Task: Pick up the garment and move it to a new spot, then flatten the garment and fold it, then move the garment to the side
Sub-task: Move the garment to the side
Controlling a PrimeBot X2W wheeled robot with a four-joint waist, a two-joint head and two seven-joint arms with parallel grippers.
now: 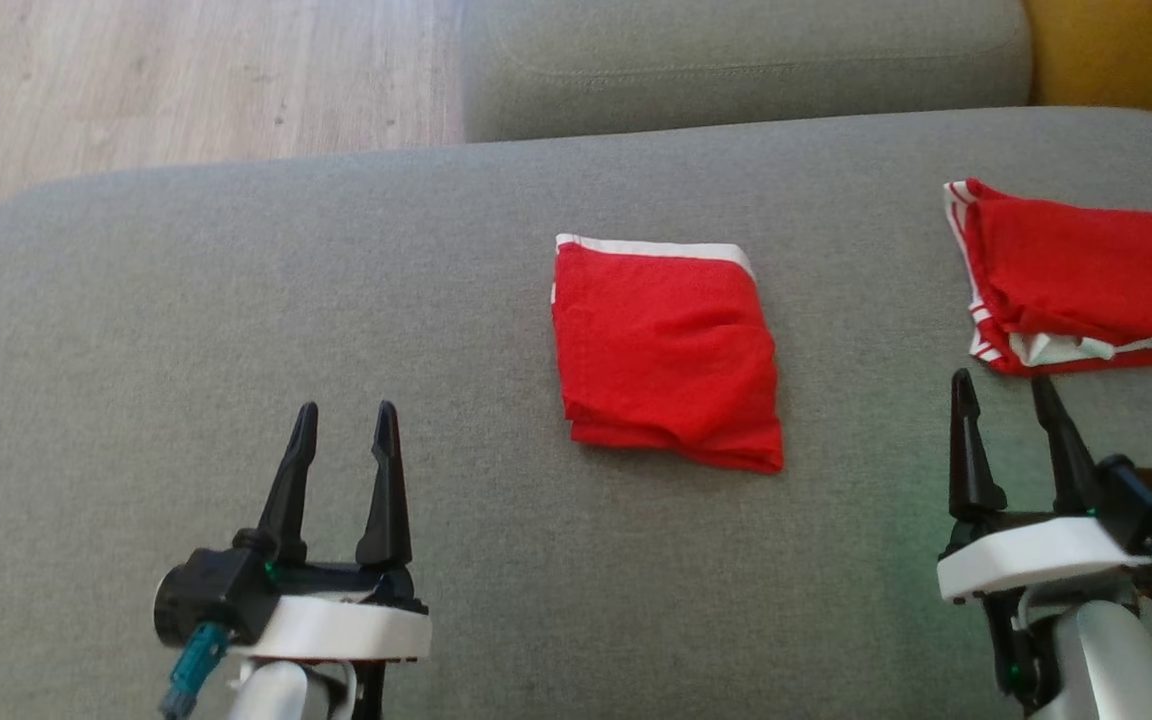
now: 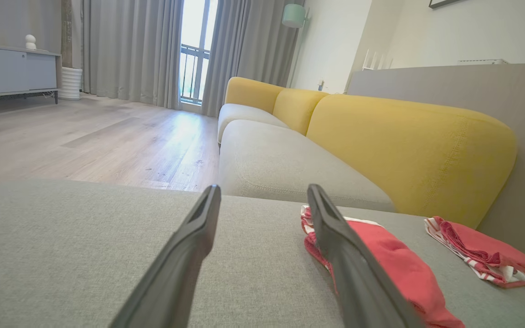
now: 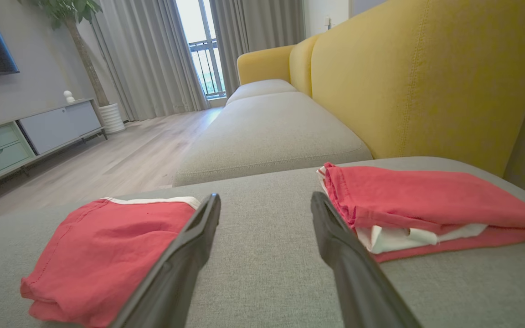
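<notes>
A folded red garment (image 1: 666, 350) with a white band along its far edge lies mid-cushion on the grey sofa seat (image 1: 236, 300); the wrist views show it too (image 2: 394, 269) (image 3: 103, 255). My left gripper (image 1: 343, 425) hovers open at the lower left, well apart from it. My right gripper (image 1: 1001, 390) stands open at the lower right, its tips just short of a second folded red garment (image 1: 1086, 275) with white stripes, seen again in the wrist views (image 3: 426, 205) (image 2: 486, 255). Neither gripper holds anything.
Yellow backrest cushions (image 3: 426, 68) rise along the right of the seat. Another grey seat cushion (image 1: 736, 60) lies beyond, with wooden floor (image 1: 136, 80) to the far left. A TV cabinet (image 3: 39, 132), curtains and a potted plant stand across the room.
</notes>
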